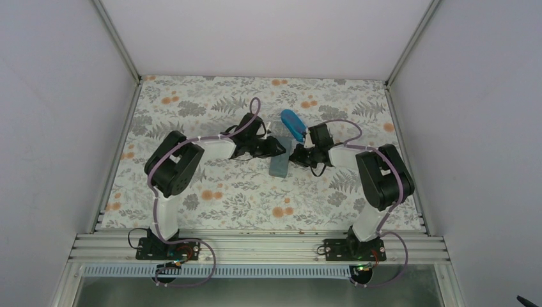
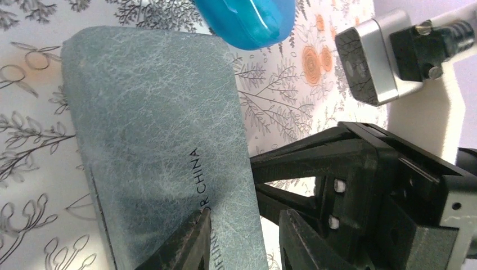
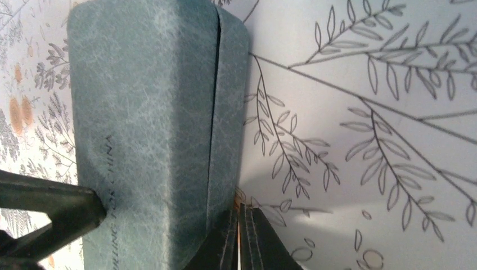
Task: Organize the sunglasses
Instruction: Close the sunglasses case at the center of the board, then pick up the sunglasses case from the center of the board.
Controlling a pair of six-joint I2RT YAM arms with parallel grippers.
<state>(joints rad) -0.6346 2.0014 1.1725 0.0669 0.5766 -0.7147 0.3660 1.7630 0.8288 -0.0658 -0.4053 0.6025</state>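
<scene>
**Item: sunglasses.** No pair shows in any view. Whether one lies inside a case cannot be told.

**Grey case** (image 1: 279, 165) (image 3: 146, 112). Oblong, marbled grey-blue, closed. It lies flat near the middle of the table, long axis running 12 to 6 o'clock in the top view. Dark lettering ending in "CHINA" runs along one long side, and a flap seam runs along the other.

**Blue case** (image 1: 292, 123) (image 2: 247, 19). Glossy bright blue, lying just beside the grey case's far end at about 1 o'clock from it. Whether the two touch cannot be told.

**Left gripper** (image 1: 276, 146) (image 2: 244, 225). Reaches in from 9 o'clock over the far half of the grey case. Jaws stand partly apart: one finger (image 2: 188, 242) lies over the case's broad face, the other is off its long edge. Whether they pinch the case cannot be told.

**Right gripper** (image 1: 296, 155) (image 3: 239, 230). Comes in from 3 o'clock. Fingers are pressed together with nothing seen between them, and the tips sit right at the flap-side long edge of the grey case.

**Table** (image 1: 192, 185). White covering printed with grey foliage and orange flowers, under everything listed.
</scene>
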